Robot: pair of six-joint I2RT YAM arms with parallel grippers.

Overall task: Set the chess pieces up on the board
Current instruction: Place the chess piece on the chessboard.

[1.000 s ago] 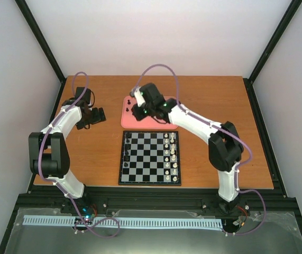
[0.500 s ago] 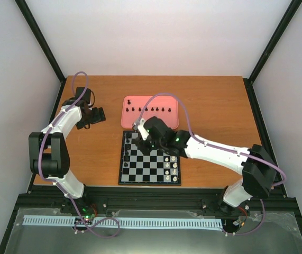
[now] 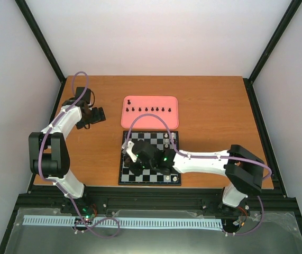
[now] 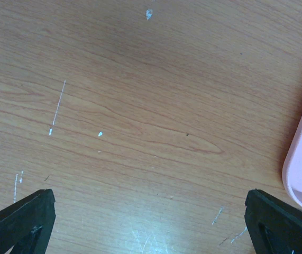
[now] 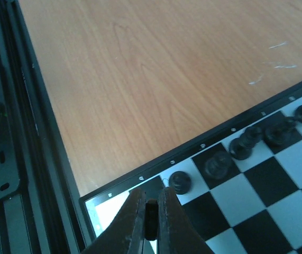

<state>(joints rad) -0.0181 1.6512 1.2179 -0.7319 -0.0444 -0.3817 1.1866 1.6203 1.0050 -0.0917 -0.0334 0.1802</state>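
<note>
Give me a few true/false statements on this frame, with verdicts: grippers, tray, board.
1. The right gripper is over the board. True.
2. The left gripper holds a pawn. False: it is open above the table, holding nothing.
3. Black pieces stand in a row on the pink tray. True.
4. The right gripper is wide open. False: its fingers pinch a dark piece.
5. The board carries only white pieces. False: black chessmen line its edge.
</note>
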